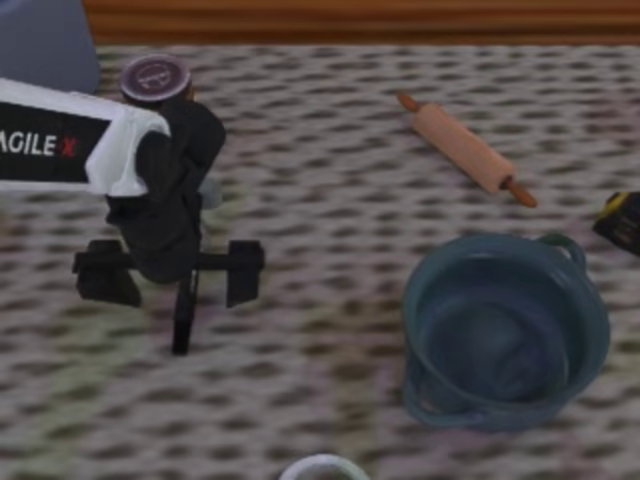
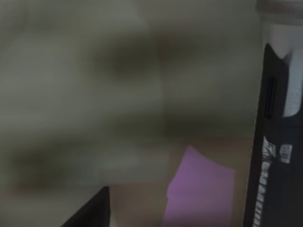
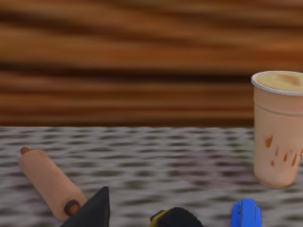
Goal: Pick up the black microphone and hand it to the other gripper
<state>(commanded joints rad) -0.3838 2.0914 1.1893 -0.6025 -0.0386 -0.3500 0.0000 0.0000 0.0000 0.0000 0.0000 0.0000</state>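
The black microphone [image 1: 182, 318] lies on the patterned cloth at the left. Its slim black handle sticks out toward the table's near edge, and its head is hidden under my left arm. My left gripper [image 1: 175, 285] hangs over it, open wide, one finger [image 1: 105, 278] on each side of the handle and well apart from it. The left wrist view is blurred. It shows one finger [image 2: 92, 213] and a black shaft with white lettering [image 2: 274, 156], and I cannot tell what that shaft is. My right gripper [image 3: 135, 223] is outside the top view, with a single finger [image 3: 94, 208] showing.
A tan rolling pin [image 1: 465, 148] lies at the back right. A teal pot [image 1: 592, 330] stands at the front right. A purple-lidded jar [image 1: 155, 78] sits behind my left arm. A black-and-yellow object [image 1: 622, 222], a white rim [image 1: 322, 467], a paper cup [image 3: 279, 127] and a blue object [image 3: 246, 213] are also around.
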